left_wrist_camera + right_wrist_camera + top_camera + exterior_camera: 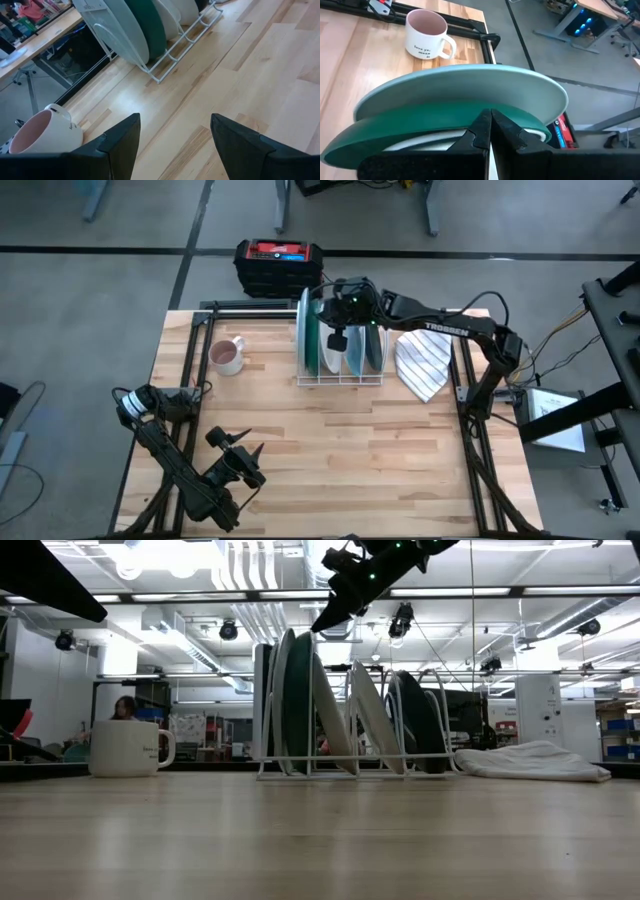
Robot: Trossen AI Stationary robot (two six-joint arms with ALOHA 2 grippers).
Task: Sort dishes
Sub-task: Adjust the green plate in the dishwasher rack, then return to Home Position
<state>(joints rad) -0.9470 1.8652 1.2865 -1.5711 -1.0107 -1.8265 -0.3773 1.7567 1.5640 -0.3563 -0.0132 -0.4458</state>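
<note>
Several dishes stand on edge in a white wire rack (340,380) at the table's far middle: a pale teal plate (470,85), a green one (395,130), white ones (372,720) and a dark one (420,720). My right gripper (490,122) is shut and reaches in from the right. It hangs just over the top rims of the teal and green plates (298,705), with nothing between its fingers. My left gripper (175,135) stands open near the table's front left (250,455), pointing toward the rack, and holds nothing. My right gripper has its shut fingertips (318,625) slanting down from the right, close to the top rim of the green plate (300,637). I cannot tell whether they touch it.
A pinkish mug (228,357) stands left of the rack. A white striped cloth (422,362) lies to the rack's right. A black and red box (280,265) sits beyond the table's far edge. Bare wood spreads between the rack and the left gripper.
</note>
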